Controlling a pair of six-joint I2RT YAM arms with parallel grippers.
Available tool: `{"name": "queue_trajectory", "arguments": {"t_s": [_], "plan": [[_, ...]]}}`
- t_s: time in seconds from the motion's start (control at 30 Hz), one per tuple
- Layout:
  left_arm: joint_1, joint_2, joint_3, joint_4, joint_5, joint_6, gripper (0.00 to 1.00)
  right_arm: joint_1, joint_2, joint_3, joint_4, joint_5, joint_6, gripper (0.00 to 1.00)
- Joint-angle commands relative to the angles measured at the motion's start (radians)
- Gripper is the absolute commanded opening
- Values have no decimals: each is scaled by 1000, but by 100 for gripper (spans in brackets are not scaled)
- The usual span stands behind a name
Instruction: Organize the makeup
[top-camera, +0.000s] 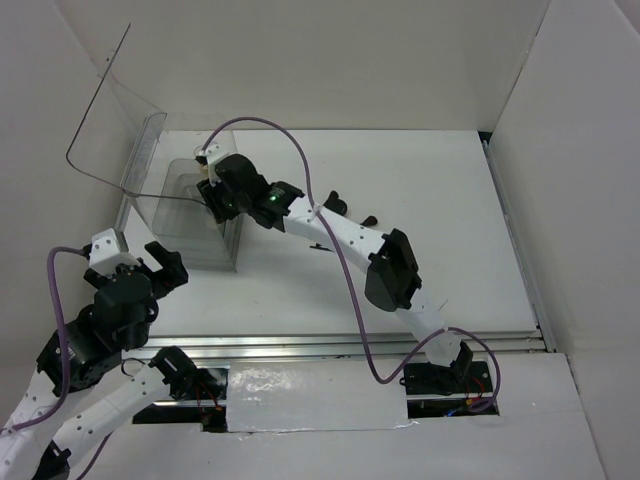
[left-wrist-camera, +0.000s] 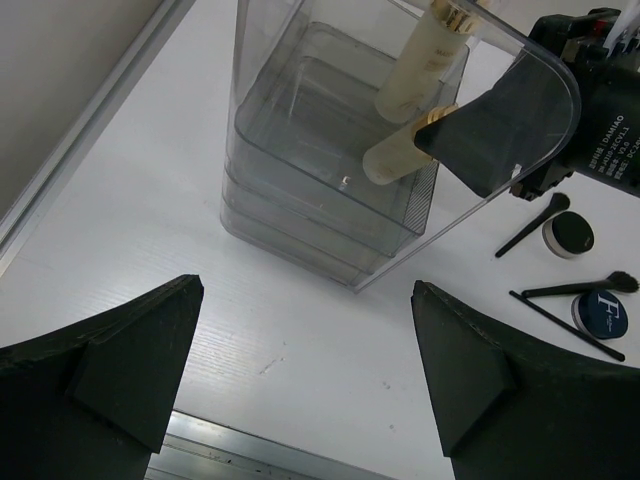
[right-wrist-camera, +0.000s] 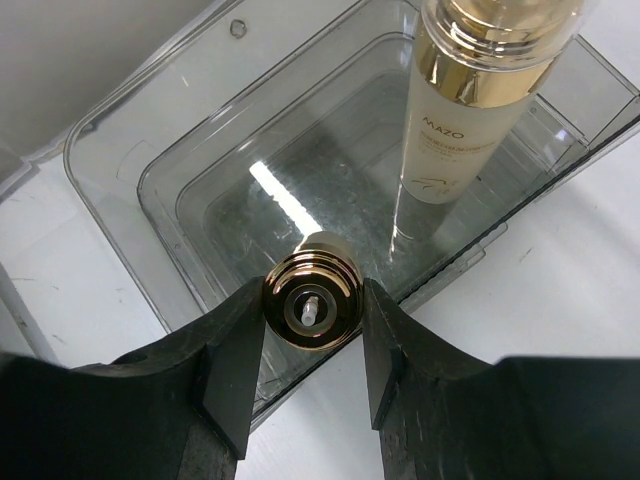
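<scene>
- Right gripper (right-wrist-camera: 312, 318) was clamped on the gold cap of a pale gold-capped bottle (right-wrist-camera: 311, 298); one black finger (right-wrist-camera: 232, 345) pressed on either side of the cap
- In the left wrist view the held bottle hung tilted, its body inside the open top of the clear plastic box (left-wrist-camera: 300, 205); could not tell whether its base touched the box floor
- A taller pale-yellow bottle (right-wrist-camera: 462, 120) with a gold collar stood upright in the same compartment, further back and apart from the held one
- Left gripper (left-wrist-camera: 305, 292) hovered high over the white table (left-wrist-camera: 290, 370) just in front of the box, jaws spread wide with nothing between them
- Box lid (top-camera: 108, 115) stood raised at the far left
- On the table to the right of the box, well apart from it: round black compact (left-wrist-camera: 568, 235), dark blue compact (left-wrist-camera: 603, 315), and three thin black brushes (left-wrist-camera: 535, 222) lying beside them
</scene>
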Motion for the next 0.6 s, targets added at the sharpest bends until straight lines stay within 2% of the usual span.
{"name": "queue_trajectory", "arguments": {"t_s": [0.0,0.2,0.4,0.57], "plan": [[18,-13,-4,47,0,27,99,7,16,59,34,31,-26,13],[28,-24,-10,62,13,39,99,7,25,65,33,27,-27,18],[28,-29,-11,65,19,43,99,10,25,71,40,33,-23,44],[28,-29,-14,73,29,51,99,10,20,79,53,27,-15,47]]}}
